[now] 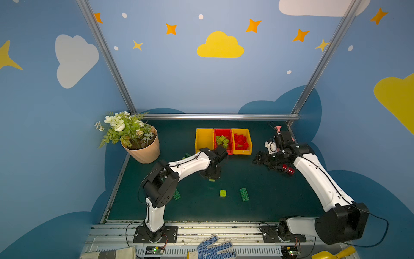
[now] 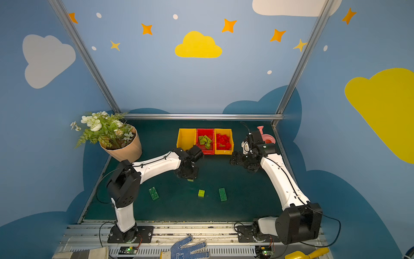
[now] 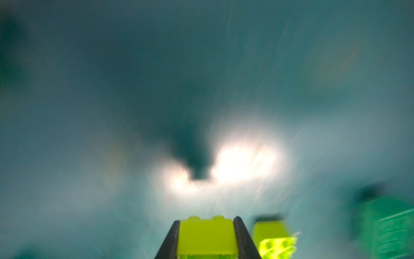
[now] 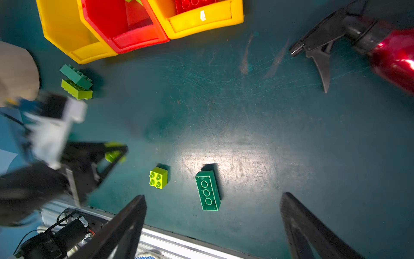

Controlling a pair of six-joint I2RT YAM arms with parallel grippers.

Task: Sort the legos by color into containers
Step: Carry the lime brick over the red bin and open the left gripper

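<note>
Lying loose: three dark-green legos (image 2: pixel 222 194), two lime legos (image 2: pixel 201 193).

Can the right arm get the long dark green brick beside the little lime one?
Probably yes. The right pincer is open and empty, the brick lies flat on the mat before it, nothing between them.

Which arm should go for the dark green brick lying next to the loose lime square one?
Right, probably. Its jaws stand open and empty, with the dark green brick lying ahead between them in its wrist view. The left jaws are shut on a lime brick.
</note>
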